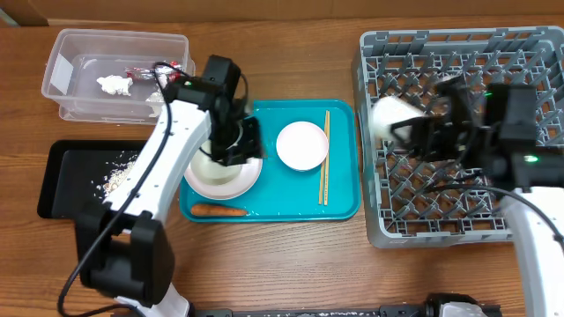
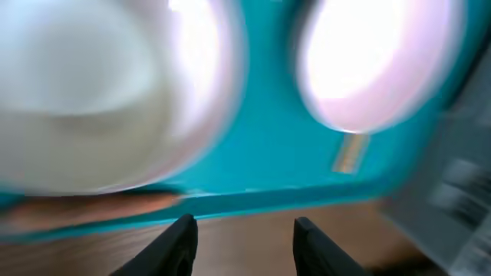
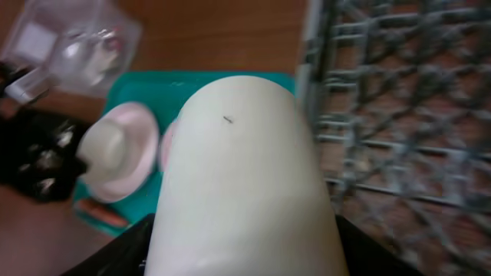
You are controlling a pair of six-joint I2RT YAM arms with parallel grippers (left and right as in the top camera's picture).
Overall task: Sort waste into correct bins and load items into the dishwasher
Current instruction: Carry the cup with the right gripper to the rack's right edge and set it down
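My right gripper [image 1: 412, 132] [image 3: 245, 257] is shut on a white cup [image 1: 390, 118] [image 3: 242, 169], held on its side over the left edge of the grey dishwasher rack [image 1: 458, 211] [image 3: 399, 115]. My left gripper [image 1: 240, 148] [image 2: 245, 238] hangs open and empty just above the teal tray [image 1: 273, 207] [image 2: 276, 146]. Under it sits a white bowl on a plate [image 1: 220, 179] [image 2: 100, 92]. On the tray there are also a second white bowl [image 1: 302, 145] [image 2: 368, 61], chopsticks [image 1: 324, 158] and an orange carrot [image 1: 218, 210] [image 3: 100, 212].
The clear tub [image 1: 115, 75] [image 3: 69, 46] at the back left holds crumpled tissue [image 1: 115, 84] and a red-and-silver wrapper [image 1: 145, 72]. The black tray [image 1: 62, 180] in front of it has rice scraps [image 1: 119, 172]. Bare wooden table lies along the front.
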